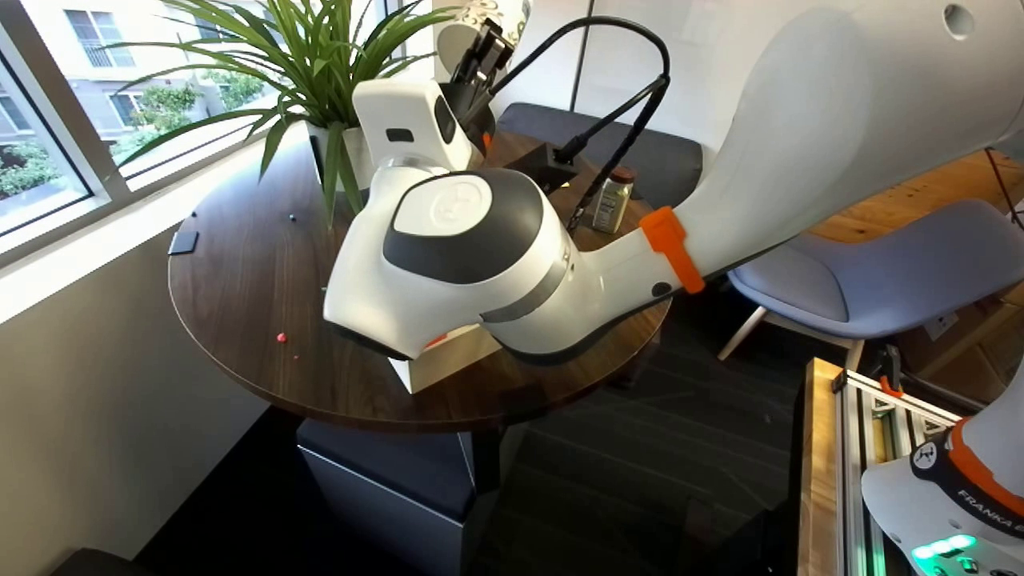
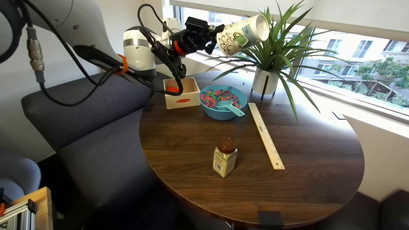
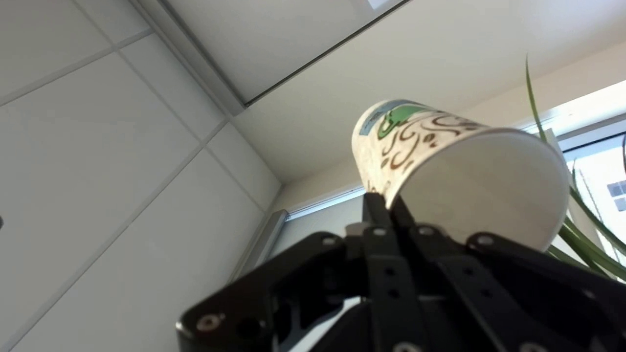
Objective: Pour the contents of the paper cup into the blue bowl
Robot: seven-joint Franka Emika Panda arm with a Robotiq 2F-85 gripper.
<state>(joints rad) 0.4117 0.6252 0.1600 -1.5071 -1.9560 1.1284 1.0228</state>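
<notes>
The paper cup [image 2: 238,37] is whitish with a brown swirl and green print. My gripper [image 3: 388,200] is shut on its rim, one finger inside and one outside. The cup is held high above the table, tipped past level, with its base up and its mouth facing back and down. In the wrist view the visible inside of the cup [image 3: 489,190] shows no bits. The gripper [image 2: 219,30] and cup [image 1: 490,11] show in both exterior views. The blue bowl [image 2: 220,114] stands below, holding orange-red bits [image 2: 209,99] mixed with green and blue ones, and a teal scoop [image 2: 228,106].
A cream box [image 2: 182,99] stands beside the bowl. A wooden ruler [image 2: 266,135] and a brown-capped jar [image 2: 225,158] are on the round table [image 2: 185,140]. A potted plant [image 2: 266,81] is close to the cup. A red bit [image 1: 281,338] lies on the table.
</notes>
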